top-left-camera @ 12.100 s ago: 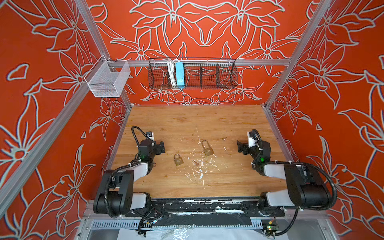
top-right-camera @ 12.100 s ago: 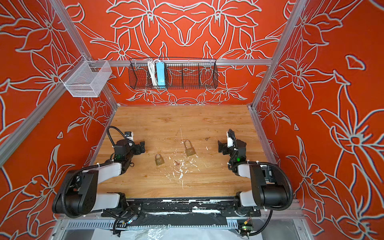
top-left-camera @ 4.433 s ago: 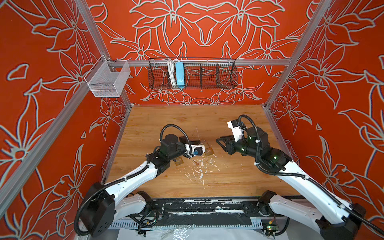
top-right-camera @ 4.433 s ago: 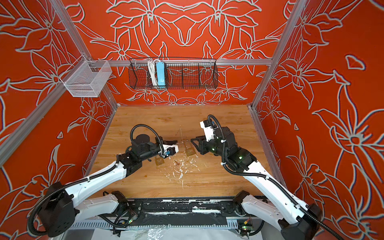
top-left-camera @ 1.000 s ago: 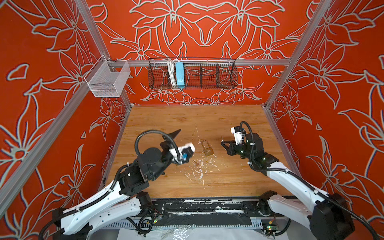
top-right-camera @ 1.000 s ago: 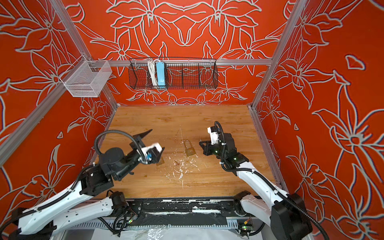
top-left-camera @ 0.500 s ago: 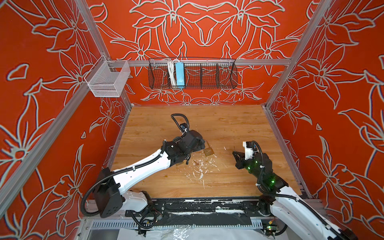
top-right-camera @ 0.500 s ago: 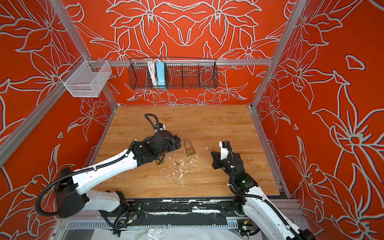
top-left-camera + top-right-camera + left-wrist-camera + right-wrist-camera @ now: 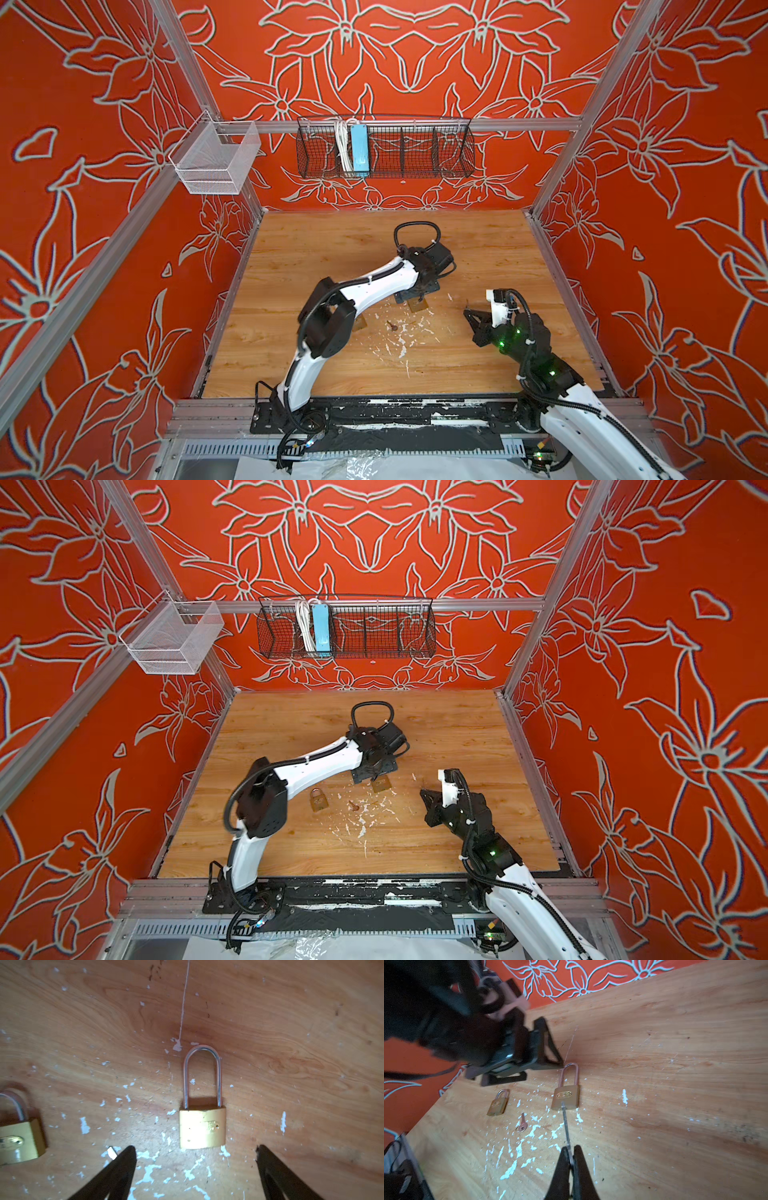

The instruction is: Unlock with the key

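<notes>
- While the long-shackle padlock [image 9: 202, 1128] lies flat near the middle of the table [image 9: 332, 257], shackle toward the far edge, the left jaws are held wide open and empty just above it.
- A key [image 9: 565, 1124] is pinched in the closed right jaws, nearer the right edge and well apart from the lock.
- The key's blade is judged to be aimed roughly along the lock's long axis, at its base.

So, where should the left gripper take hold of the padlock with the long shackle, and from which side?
Grip the long-shackle padlock across its brass body, one finger on each narrow side, coming from above: it lies flat, and the open left gripper is wider than the body. Leave its bottom end free for the key.
</notes>
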### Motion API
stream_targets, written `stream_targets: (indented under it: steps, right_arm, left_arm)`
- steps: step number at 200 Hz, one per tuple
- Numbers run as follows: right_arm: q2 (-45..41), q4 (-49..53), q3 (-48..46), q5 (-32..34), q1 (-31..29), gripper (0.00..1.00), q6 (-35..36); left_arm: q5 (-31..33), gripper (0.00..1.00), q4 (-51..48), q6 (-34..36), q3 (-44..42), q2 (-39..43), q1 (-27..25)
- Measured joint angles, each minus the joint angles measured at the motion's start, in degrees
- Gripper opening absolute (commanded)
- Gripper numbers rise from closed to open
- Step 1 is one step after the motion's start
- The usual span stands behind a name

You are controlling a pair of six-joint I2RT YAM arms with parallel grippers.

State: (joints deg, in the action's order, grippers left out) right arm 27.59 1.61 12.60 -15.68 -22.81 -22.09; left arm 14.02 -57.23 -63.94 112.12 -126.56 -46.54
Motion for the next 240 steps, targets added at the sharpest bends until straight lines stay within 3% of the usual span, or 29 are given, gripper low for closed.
stream_targets:
  steps: [28,98,240]
  right_arm:
    - [-5.90,2.49,-1.64,-2.08,0.00,0.00,-0.48]
    - [-25.27,9.55,-4.07,-1.51,0.00,0.00,-1.57]
    - [-22.03,10.21,-4.11,-1.27,0.00,0.00,-1.97]
  left_arm:
    - [-2.43,0.91,-7.23,-0.13,11.28,-9.44,-0.02]
    - [-6.62,0.87,-8.81,-2.51,7.87,-10.12,0.04]
    - [-7.67,0.79,-7.45,-5.18,8.28,-11.98,1.60]
